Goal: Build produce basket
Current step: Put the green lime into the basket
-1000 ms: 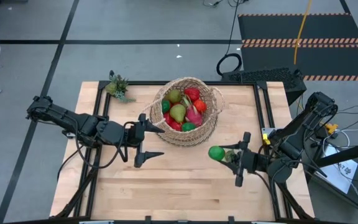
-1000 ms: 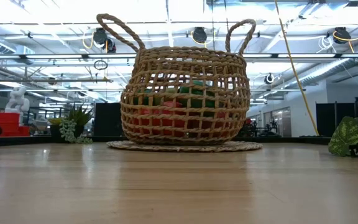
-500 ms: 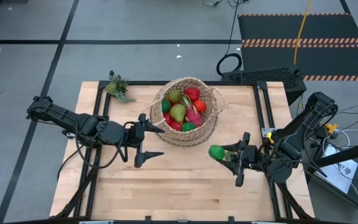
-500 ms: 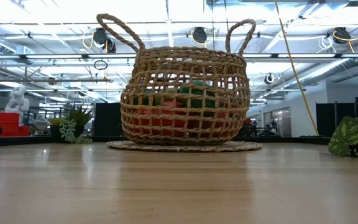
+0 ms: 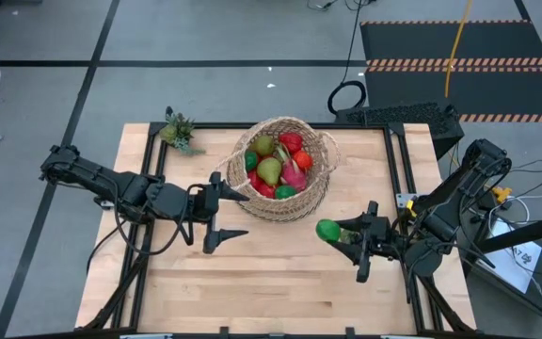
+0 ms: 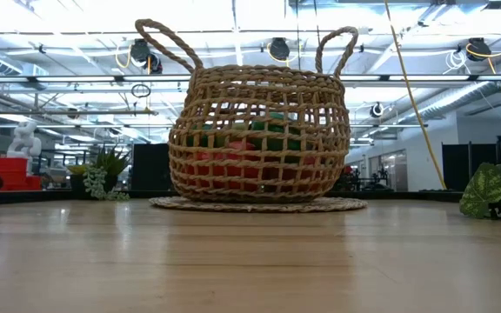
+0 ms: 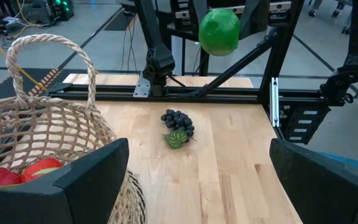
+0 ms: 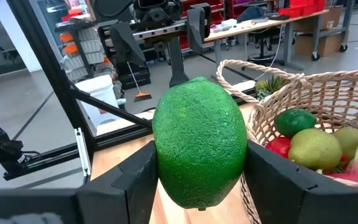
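Note:
The woven basket (image 5: pixel 280 193) stands on the table's far middle, with red, green and pink produce (image 5: pixel 273 165) inside. My right gripper (image 5: pixel 339 235) hovers to the near right of the basket, shut on a green lime (image 8: pixel 199 142). A bunch of dark grapes (image 7: pixel 178 119) with a green leaf lies on the table below that gripper. My left gripper (image 5: pixel 229 215) stands open at the basket's near left side (image 7: pixel 55 124), with nothing between its fingers. My right gripper pinches the lime by its two opposite sides (image 8: pixel 163 155) between its two fingers (image 8: pixel 138 180). The fingers come about level from the table's right side. The lime is lifted clear, high above the table.
A small green spiky plant (image 5: pixel 179 132) sits at the table's far left corner. Black frame rails (image 5: pixel 398 165) run along the table's edges. Bare wood (image 5: pixel 271 282) lies in front of the basket.
My right gripper has rolled a little about the line it points along, keeping its place and its hold on the lime. Nothing else has moved.

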{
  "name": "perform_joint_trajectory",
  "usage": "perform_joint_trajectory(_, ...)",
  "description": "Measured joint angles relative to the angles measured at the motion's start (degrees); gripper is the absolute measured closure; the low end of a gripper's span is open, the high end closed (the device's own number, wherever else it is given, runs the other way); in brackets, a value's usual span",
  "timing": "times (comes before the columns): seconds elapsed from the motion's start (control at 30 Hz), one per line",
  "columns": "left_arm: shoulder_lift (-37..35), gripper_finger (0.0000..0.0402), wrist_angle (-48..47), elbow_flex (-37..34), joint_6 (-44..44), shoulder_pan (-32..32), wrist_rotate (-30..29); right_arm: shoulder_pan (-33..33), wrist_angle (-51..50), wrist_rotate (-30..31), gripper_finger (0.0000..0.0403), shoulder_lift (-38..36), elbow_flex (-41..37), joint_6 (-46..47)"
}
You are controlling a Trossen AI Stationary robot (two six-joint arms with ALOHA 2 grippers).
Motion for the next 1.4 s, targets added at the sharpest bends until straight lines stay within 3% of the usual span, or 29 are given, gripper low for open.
perform_joint_trajectory(0.63, 0.0, 0.0014, 0.0, 0.0, 0.0, 0.0, 0.02, -0.01, 0.0, 0.04, 0.0195, 0.0, 0.0, -0.58)
perform_joint_trajectory(0.97, 0.02, 0.0014, 0.0, 0.0, 0.0, 0.0, -0.01, 0.0, -0.02, 0.04, 0.0195, 0.0, 0.0, -19.2)
perform_joint_trajectory(1.4, 0.79, 0.0014, 4.67, 0.0, 1.97, 0.0, -0.05, -0.25, 4.75, -0.03, 0.0195, 0.01, 0.0, -28.08)
